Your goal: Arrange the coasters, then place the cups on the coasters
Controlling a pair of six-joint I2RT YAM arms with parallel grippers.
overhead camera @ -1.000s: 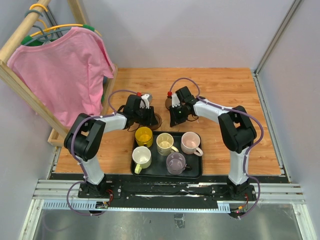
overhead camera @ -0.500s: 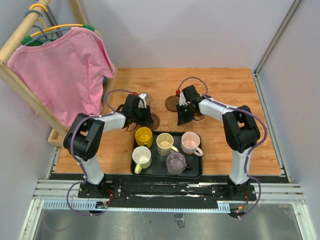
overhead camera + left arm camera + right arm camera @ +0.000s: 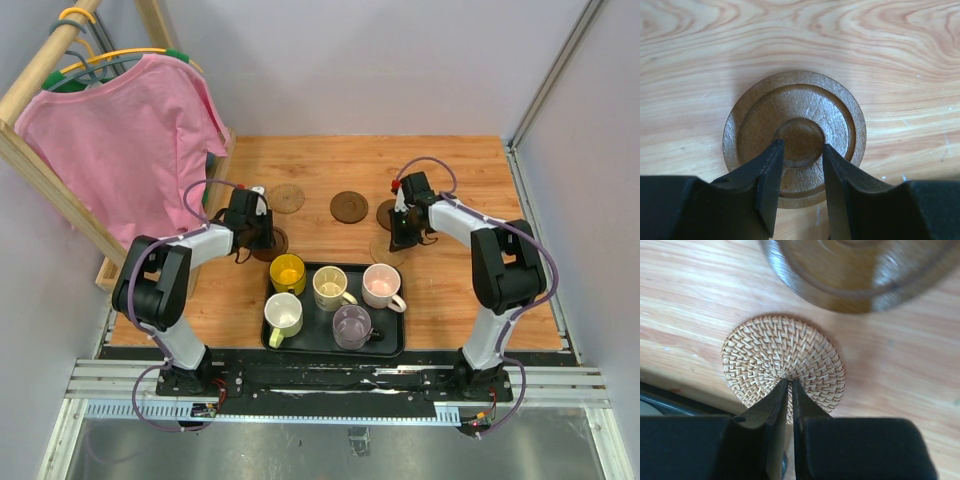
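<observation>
My left gripper (image 3: 801,150) stands slightly open, its fingertips resting on a dark brown ringed coaster (image 3: 795,132) either side of its centre disc; from above this coaster (image 3: 270,244) lies just behind the tray's back left corner. My right gripper (image 3: 789,382) is shut, its tips on the middle of a tan woven coaster (image 3: 782,357), seen from above at the tray's back right (image 3: 384,248). Another dark coaster (image 3: 389,213) lies just behind it, one more (image 3: 349,207) mid-table, and a tan one (image 3: 287,197) further left. The yellow (image 3: 288,272), cream (image 3: 330,288), pink (image 3: 381,285), white (image 3: 283,315) and grey-purple (image 3: 352,325) cups sit in the tray.
The black tray (image 3: 390,345) lies at the near middle of the wooden table. A wooden rack with a pink shirt (image 3: 125,140) leans over the table's left side. Grey walls close in the back and the right.
Both arms have swung outward. The left gripper slid its dark coaster to the left, uncovering a tan coaster behind it. The right gripper moved right with the woven coaster under its tips.
</observation>
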